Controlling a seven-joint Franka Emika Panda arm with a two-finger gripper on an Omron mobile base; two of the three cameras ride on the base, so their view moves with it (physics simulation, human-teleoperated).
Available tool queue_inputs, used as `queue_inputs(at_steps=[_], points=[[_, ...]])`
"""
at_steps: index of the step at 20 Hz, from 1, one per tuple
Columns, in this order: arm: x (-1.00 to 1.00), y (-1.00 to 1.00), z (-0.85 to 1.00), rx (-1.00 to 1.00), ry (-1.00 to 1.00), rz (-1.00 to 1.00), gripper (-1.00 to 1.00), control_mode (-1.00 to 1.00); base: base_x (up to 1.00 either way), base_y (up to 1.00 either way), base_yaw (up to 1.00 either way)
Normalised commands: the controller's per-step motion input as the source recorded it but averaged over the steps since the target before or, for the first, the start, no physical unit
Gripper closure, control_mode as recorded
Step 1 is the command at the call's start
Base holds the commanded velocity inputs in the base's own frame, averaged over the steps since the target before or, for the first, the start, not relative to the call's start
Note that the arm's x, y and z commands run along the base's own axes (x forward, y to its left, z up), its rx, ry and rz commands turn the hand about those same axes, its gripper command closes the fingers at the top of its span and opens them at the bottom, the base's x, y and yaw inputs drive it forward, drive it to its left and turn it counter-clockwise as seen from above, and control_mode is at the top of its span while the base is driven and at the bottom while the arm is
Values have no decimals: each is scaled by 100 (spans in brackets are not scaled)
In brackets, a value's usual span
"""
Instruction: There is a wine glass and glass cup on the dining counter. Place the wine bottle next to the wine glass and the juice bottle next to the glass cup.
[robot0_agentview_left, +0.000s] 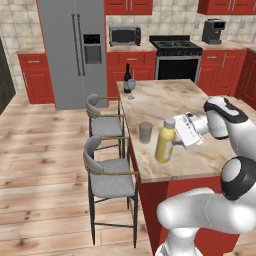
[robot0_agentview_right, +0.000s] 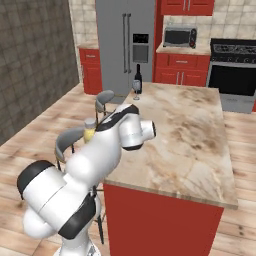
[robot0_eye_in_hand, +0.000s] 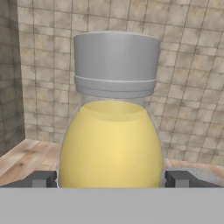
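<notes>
The yellow juice bottle (robot0_agentview_left: 164, 142) with its pale cap is held in the air above the front left of the dining counter (robot0_agentview_left: 170, 100), just right of the glass cup (robot0_agentview_left: 145, 132). My gripper (robot0_agentview_left: 172, 139) reaches in from the right and is shut on the bottle's upper body. In the hand view the juice bottle (robot0_eye_in_hand: 111, 144) sits between my gripper (robot0_eye_in_hand: 111, 180), whose fingertips (robot0_eye_in_hand: 43, 179) press against its sides. At the far left corner the dark wine bottle (robot0_agentview_left: 127, 77) stands right beside the wine glass (robot0_agentview_left: 132, 89). The right base view shows the wine bottle (robot0_agentview_right: 138, 78), the wine glass (robot0_agentview_right: 135, 90) and the juice bottle's cap (robot0_agentview_right: 90, 123) behind my arm.
Two grey stools (robot0_agentview_left: 107, 172) stand along the counter's left side. Beyond the counter are a fridge (robot0_agentview_left: 75, 50), a microwave (robot0_agentview_left: 124, 35) and a stove (robot0_agentview_left: 177, 60). The marbled top stretches bare to the right of the bottle.
</notes>
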Motion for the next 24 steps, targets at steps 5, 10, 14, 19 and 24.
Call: queue_inputs(at_steps=[5, 10, 14, 19, 24], points=[[23, 0, -24, 0, 0, 0, 100, -100, 0, 0, 0], [22, 2, -19, 0, -6, 0, 100, -100, 0, 0, 0], [18, 3, -15, 0, -7, 0, 100, -100, 0, 0, 0], [17, 4, -18, 0, -7, 0, 100, -100, 0, 0, 0], [20, 5, -20, 0, -5, 0, 100, -100, 0, 0, 0]])
